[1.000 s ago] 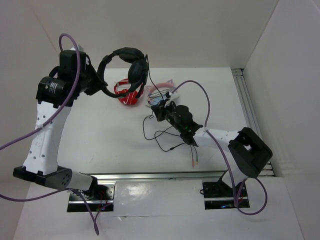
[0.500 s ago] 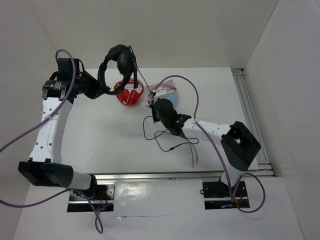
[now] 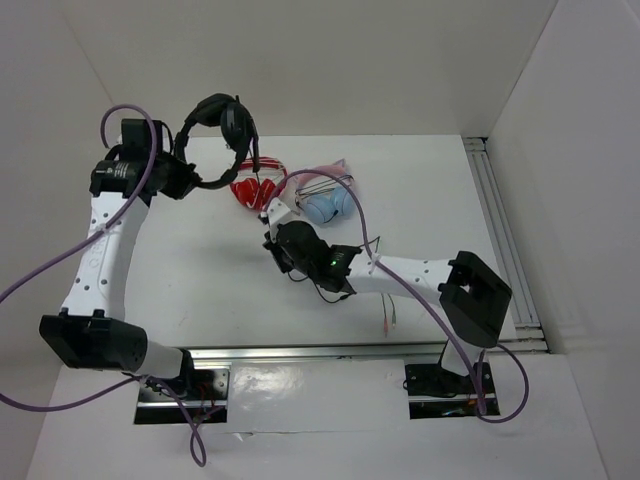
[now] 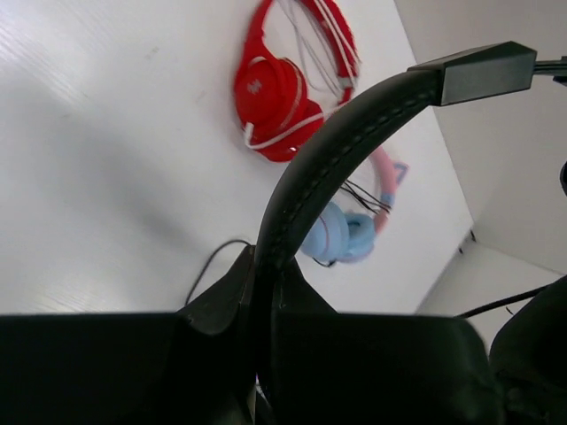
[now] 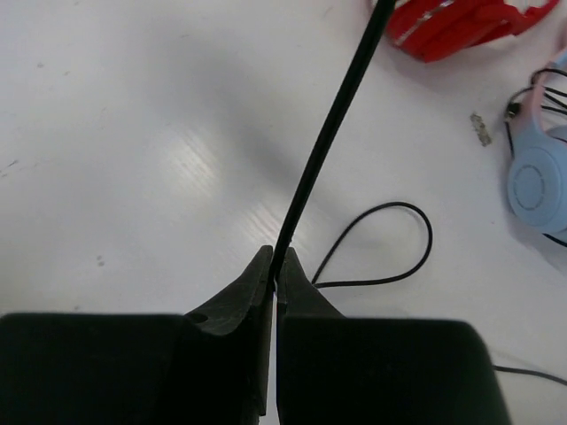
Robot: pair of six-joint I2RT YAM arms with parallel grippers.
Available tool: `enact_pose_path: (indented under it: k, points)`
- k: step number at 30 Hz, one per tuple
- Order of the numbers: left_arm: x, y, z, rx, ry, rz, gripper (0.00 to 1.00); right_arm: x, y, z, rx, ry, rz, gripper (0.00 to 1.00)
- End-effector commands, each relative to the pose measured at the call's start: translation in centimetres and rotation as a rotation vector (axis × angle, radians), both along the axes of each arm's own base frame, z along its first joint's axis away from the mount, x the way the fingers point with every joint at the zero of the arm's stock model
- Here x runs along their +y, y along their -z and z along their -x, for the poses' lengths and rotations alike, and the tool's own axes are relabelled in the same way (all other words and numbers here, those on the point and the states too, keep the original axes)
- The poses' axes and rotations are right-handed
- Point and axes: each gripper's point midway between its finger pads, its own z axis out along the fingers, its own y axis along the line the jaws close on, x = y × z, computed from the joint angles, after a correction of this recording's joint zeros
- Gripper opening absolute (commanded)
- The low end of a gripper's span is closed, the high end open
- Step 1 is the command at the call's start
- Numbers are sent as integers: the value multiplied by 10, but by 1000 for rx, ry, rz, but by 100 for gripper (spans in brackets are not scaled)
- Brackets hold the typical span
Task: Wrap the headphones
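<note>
The black headphones (image 3: 222, 118) hang in the air at the back left. My left gripper (image 3: 188, 180) is shut on their padded headband (image 4: 328, 168). The thin black cable (image 3: 262, 185) runs taut from the headset down to my right gripper (image 3: 272, 243), which is shut on it low over the table. In the right wrist view the cable (image 5: 326, 146) rises from between the closed jaws (image 5: 275, 266), and a slack loop (image 5: 390, 243) lies on the table. The coloured plugs (image 3: 388, 320) lie near the front, beside the right arm.
Red-and-white headphones (image 3: 255, 188) and light-blue and pink headphones (image 3: 325, 200) lie at the back middle, just beyond the right gripper. They also show in the left wrist view, the red pair (image 4: 283, 97) and the blue pair (image 4: 341, 239). White walls enclose the table; a metal rail (image 3: 505, 240) runs along the right edge.
My left arm has carried the headset further left. My right gripper has moved left and nearer along the table with the cable, and the loose loops have drawn in under its arm.
</note>
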Motion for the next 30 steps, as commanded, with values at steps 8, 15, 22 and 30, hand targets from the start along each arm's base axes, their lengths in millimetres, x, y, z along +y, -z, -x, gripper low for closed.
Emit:
enact_pose_path:
  k: [8,15,22,30]
  points:
    - [25,22,-10,16,-199,-194,0,53,-89,54,2,-366,-196,0]
    - [26,36,-32,127,-59,-449,0,34,-141,30,-121,-285,-189,0]
    - [5,39,-32,309,152,-837,0,-54,-186,-14,-291,65,-106,0]
    - [-56,49,-9,285,434,-984,0,-128,-201,-37,-447,344,-15,0]
